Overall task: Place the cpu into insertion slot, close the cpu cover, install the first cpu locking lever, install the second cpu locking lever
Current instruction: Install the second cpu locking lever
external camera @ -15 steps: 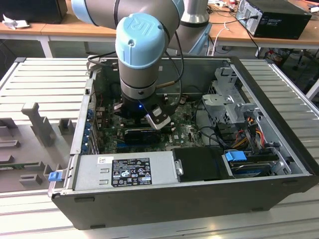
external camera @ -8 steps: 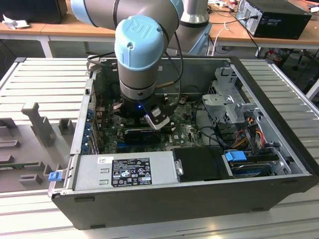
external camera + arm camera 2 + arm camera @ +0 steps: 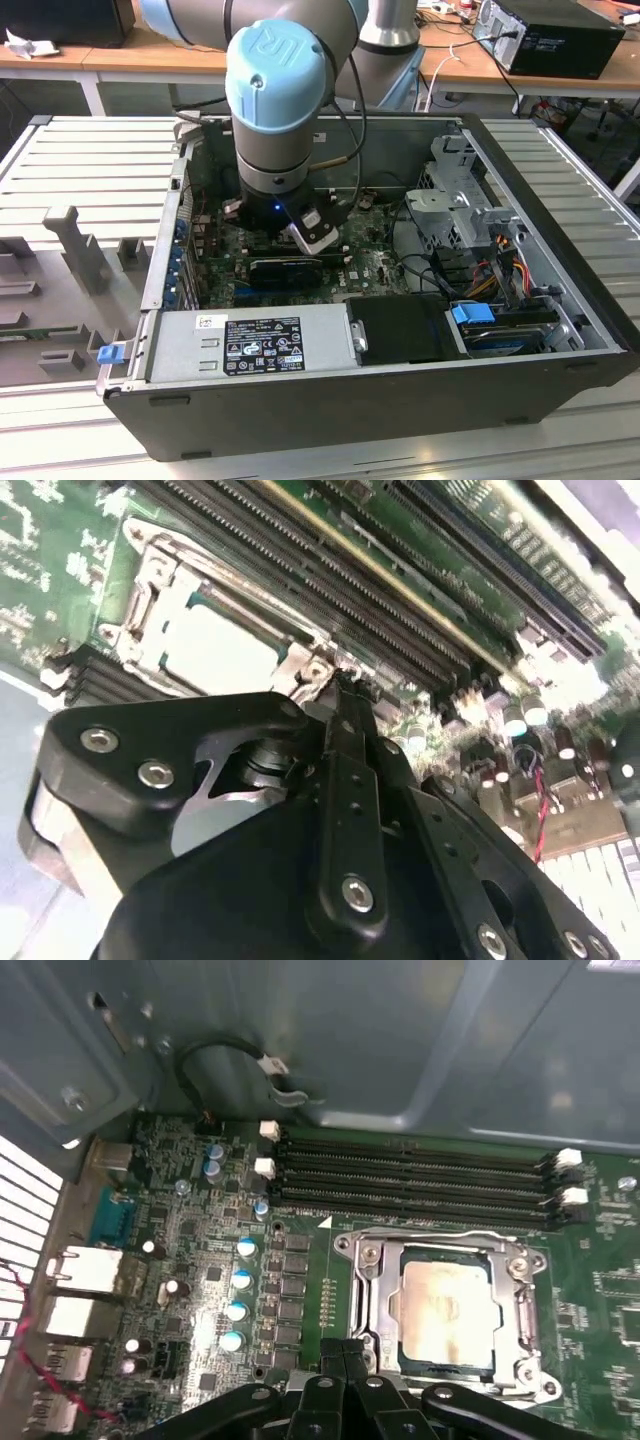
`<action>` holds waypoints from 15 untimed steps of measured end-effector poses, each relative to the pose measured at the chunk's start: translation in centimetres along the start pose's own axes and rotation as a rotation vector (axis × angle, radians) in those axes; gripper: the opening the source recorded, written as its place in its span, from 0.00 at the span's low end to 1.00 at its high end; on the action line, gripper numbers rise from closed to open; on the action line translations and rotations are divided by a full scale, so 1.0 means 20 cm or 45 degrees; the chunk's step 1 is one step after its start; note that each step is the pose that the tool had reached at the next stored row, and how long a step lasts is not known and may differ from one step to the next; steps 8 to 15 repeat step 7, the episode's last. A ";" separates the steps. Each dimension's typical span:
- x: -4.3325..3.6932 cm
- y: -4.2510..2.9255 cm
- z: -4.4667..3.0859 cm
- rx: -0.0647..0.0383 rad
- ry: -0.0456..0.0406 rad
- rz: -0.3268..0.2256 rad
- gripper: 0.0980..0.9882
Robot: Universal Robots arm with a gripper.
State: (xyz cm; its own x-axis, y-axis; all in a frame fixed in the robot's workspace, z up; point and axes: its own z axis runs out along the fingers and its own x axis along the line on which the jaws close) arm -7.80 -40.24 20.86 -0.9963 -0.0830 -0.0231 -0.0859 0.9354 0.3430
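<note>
Gripper: your black two-fingered gripper (image 3: 345,1355) had its fingertips pressed together, holding nothing, at the socket's edge.
Chip: your pale tan-silver square cpu (image 3: 447,1305) sat inside the socket, framed by the thin grey metal cpu cover (image 3: 372,1295).

My own wrist blocks the socket from the exterior view, so the cpu cover (image 3: 445,1305) goes unseen there. In the second wrist view my linkage hides the near part of the cpu (image 3: 215,645). In the first wrist view my fingers (image 3: 345,1355) cover the cover's near left corner. My gripper (image 3: 340,685) looks pinched together, and nothing sits between the tips. The locking levers are slight, but I can pick one out in the first wrist view.
</note>
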 end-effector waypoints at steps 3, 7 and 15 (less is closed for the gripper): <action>-0.001 0.015 -0.039 0.000 0.000 0.000 0.01; -0.002 0.028 -0.074 0.000 0.000 0.000 0.01; -0.002 0.028 -0.074 0.000 0.000 0.000 0.01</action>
